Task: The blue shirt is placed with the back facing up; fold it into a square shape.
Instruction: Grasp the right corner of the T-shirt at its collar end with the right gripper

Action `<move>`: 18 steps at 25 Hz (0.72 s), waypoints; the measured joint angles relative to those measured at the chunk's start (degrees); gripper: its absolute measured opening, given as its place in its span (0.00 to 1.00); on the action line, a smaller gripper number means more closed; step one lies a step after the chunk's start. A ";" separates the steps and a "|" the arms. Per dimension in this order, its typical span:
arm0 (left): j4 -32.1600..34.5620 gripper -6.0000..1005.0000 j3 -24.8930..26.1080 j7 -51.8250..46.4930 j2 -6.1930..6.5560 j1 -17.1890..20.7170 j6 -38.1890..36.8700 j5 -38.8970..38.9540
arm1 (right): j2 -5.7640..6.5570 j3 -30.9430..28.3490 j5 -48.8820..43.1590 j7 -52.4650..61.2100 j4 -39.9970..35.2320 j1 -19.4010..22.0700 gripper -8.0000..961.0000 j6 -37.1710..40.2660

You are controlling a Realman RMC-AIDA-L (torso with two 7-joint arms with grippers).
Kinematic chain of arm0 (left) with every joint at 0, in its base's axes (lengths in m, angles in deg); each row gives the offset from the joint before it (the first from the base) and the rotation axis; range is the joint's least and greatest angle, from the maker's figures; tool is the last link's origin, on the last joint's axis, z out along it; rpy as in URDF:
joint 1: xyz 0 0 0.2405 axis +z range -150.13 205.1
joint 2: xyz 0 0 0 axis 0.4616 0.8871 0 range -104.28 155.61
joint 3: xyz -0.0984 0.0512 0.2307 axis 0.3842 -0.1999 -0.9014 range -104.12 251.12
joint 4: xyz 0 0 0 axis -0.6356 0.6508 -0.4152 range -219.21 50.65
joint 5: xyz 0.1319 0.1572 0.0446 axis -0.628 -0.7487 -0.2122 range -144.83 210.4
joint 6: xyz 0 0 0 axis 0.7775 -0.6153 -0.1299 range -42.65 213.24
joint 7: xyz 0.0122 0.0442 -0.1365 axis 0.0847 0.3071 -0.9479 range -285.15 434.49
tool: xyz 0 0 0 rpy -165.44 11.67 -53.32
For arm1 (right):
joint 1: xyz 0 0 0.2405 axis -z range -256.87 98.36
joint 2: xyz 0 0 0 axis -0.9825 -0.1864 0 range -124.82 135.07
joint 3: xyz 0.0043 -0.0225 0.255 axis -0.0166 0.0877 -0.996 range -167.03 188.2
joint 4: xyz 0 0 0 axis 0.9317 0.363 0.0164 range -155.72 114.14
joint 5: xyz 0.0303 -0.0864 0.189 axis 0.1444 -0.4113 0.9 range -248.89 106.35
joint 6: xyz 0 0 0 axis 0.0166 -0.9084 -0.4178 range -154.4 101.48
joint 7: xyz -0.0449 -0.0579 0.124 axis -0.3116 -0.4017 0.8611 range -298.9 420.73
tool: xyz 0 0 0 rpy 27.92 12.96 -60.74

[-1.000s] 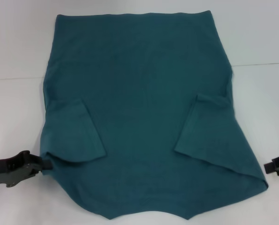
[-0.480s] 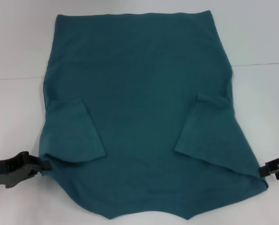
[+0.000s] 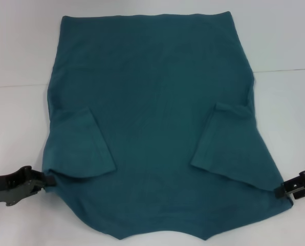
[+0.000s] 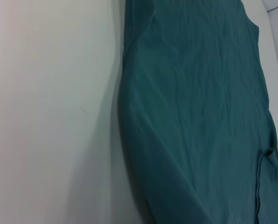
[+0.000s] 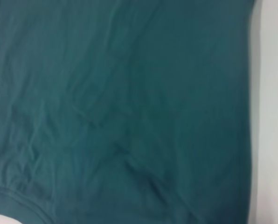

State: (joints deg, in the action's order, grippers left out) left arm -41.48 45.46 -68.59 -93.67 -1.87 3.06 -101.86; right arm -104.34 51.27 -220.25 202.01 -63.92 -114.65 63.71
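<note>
The blue shirt (image 3: 152, 113) lies flat on the white table (image 3: 17, 128), plain side up, hem at the far end. Both short sleeves are folded inward: one (image 3: 81, 146) on the left, one (image 3: 221, 141) on the right. My left gripper (image 3: 47, 179) rests at the shirt's near left corner, touching the cloth edge. At the near right corner, my right gripper (image 3: 283, 190) meets the cloth edge. The left wrist view shows the shirt (image 4: 199, 107) beside bare table. Teal cloth (image 5: 129, 102) nearly fills the right wrist view.
White table surface (image 3: 290, 113) runs along both sides of the shirt. A seam line (image 3: 283, 70) crosses the table behind the arms. The shirt's near edge reaches the bottom of the head view.
My right gripper has slid inward from the right edge until it reaches the shirt's near right corner. The left gripper and the shirt have stayed in place.
</note>
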 joint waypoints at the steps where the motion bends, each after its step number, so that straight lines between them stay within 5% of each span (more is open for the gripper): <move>1: 0.00 0.02 0.00 0.00 -0.01 0.00 0.00 0.00 | -0.13 0.12 0.00 0.00 0.00 -0.11 0.74 -0.18; 18: 0.00 0.02 0.00 0.00 -0.05 0.09 0.27 0.00 | -1.30 2.92 -0.15 0.22 2.96 -3.05 0.73 -1.00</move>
State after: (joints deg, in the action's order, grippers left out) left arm -41.48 45.47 -68.59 -93.72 -1.78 3.34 -101.86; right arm -105.64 54.19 -220.40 202.23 -60.96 -117.70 62.70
